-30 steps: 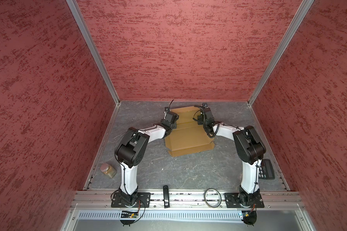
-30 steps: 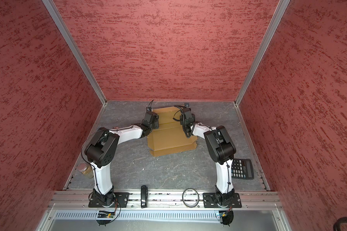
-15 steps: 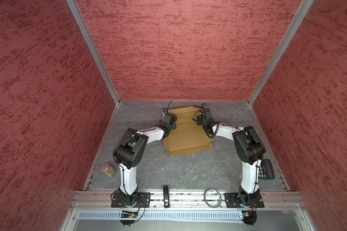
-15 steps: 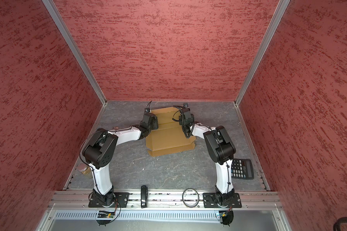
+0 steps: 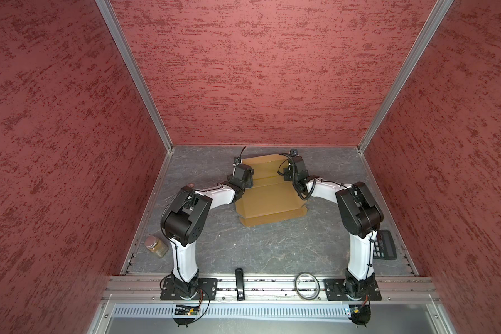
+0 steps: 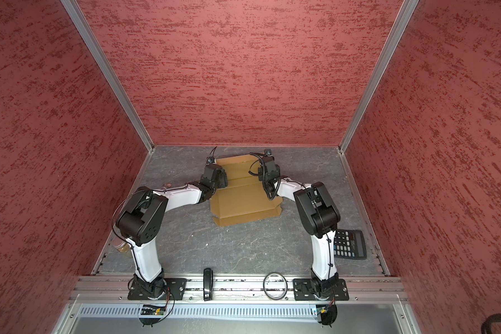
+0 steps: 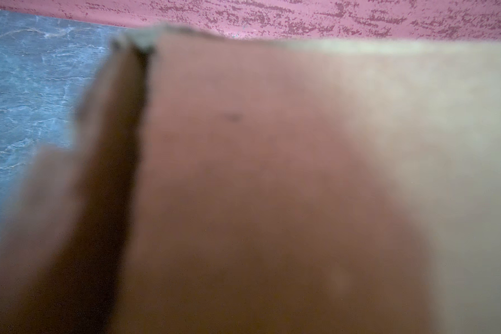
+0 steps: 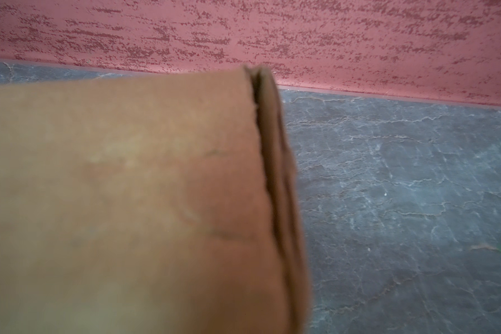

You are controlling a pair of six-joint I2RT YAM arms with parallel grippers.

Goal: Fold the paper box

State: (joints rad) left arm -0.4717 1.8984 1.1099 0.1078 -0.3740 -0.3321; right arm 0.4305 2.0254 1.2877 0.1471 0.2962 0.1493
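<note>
The paper box (image 5: 268, 199) (image 6: 243, 202) is brown cardboard, partly folded, lying at the back middle of the grey table. A flat flap sticks out at its front. My left gripper (image 5: 244, 175) (image 6: 214, 175) is at the box's left edge and my right gripper (image 5: 293, 170) (image 6: 268, 170) at its right edge, both near the back half. In each wrist view blurred box cardboard (image 7: 272, 173) (image 8: 128, 188) with a doubled side edge fills about half the frame or more and hides the fingers. Neither top view shows how the jaws stand.
A lidded jar (image 5: 156, 245) stands at the table's left edge. A calculator (image 5: 383, 245) (image 6: 349, 244) lies at the right edge behind the right arm. A black bar (image 5: 239, 283) and a metal ring (image 5: 306, 284) rest on the front rail. Red walls enclose three sides.
The left arm's elbow has drifted slightly to the left and forward. The box and the right arm look much as before.
</note>
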